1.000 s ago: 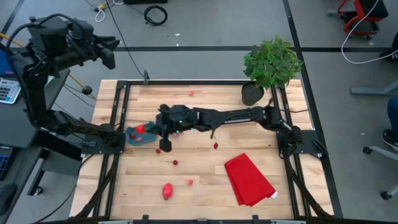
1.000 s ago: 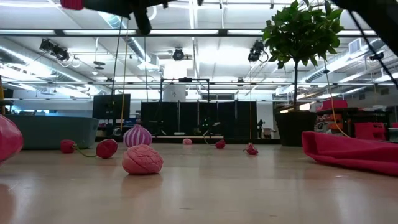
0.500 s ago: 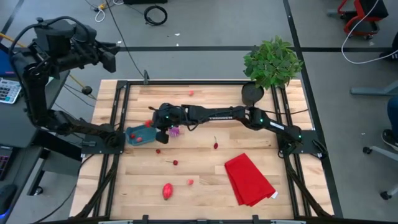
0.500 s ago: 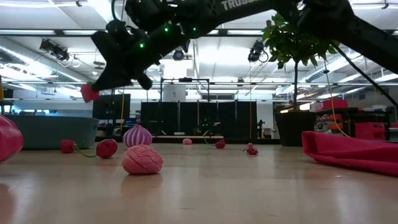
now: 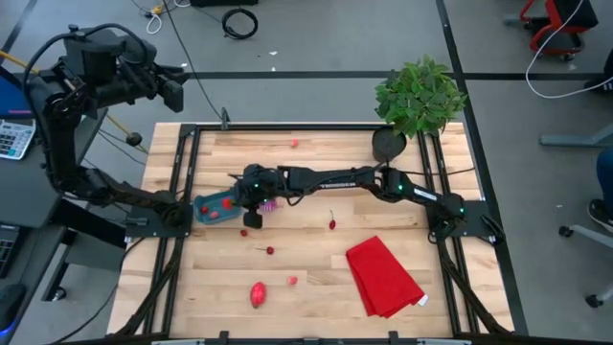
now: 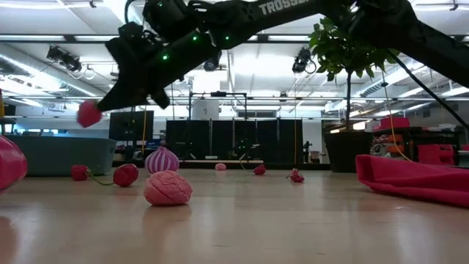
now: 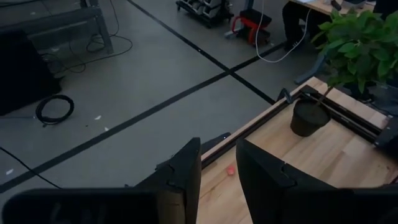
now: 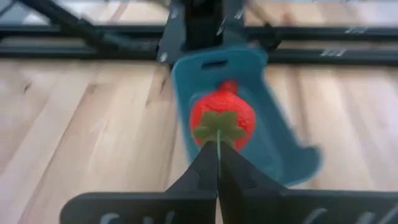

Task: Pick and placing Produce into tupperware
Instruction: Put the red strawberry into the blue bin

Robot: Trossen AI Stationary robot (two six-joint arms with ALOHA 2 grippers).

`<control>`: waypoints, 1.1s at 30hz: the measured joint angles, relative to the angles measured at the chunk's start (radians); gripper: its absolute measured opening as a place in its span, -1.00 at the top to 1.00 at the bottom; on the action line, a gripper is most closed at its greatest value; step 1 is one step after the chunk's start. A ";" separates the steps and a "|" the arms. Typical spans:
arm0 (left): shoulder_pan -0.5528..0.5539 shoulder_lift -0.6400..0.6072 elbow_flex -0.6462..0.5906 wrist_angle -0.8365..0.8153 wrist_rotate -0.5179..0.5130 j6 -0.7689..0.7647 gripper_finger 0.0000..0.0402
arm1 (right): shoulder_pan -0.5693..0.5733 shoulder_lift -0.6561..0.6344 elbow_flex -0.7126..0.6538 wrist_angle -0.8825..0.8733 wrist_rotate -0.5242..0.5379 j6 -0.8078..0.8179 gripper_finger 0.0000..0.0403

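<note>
The teal tupperware (image 5: 213, 208) (image 8: 255, 134) (image 6: 58, 154) lies flat near the table's left edge. My right gripper (image 5: 237, 201) (image 8: 217, 163) reaches across the table and hangs over it, shut on a red strawberry-like piece (image 8: 222, 116) (image 6: 89, 114). Other produce lies loose on the wood: a purple-and-white round piece (image 5: 269, 202) (image 6: 163, 159), small red pieces (image 5: 244, 232) (image 5: 332, 225) (image 5: 270, 251), a large red oval (image 5: 258, 293). My left gripper (image 7: 219, 171) is raised beyond the table's far left corner, open by a narrow gap. My right gripper pinches the green stem (image 8: 218, 138) of the strawberry-like piece between its two fingertips (image 8: 205, 167). The fingers slant down toward the table's left side. The piece hangs beyond the tips, lifted clear, above the tupperware's hollow.
A red folded cloth (image 5: 383, 276) (image 6: 414, 176) lies at the near right. A potted plant (image 5: 414, 101) (image 6: 352, 44) stands at the far right corner. A small red piece (image 5: 294, 144) sits near the far edge. Black frame rails (image 5: 182, 192) border the table.
My right gripper has come down from high above the table and moved toward the left edge, carrying the red piece with it. The piece now hangs low over the tupperware. The fingers have stayed shut on it.
</note>
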 joint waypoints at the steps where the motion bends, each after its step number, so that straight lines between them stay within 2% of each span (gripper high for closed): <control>1: 0.000 0.003 0.000 -0.001 0.000 0.000 0.47 | 0.002 0.003 -0.001 -0.013 -0.002 0.008 1.00; 10: 0.000 0.006 0.000 -0.014 0.000 0.027 0.47 | 0.003 0.022 -0.001 0.006 0.041 -0.002 1.00; 33: 0.000 0.006 0.000 -0.016 0.000 0.037 0.47 | -0.014 0.022 -0.001 -0.034 0.014 0.003 0.98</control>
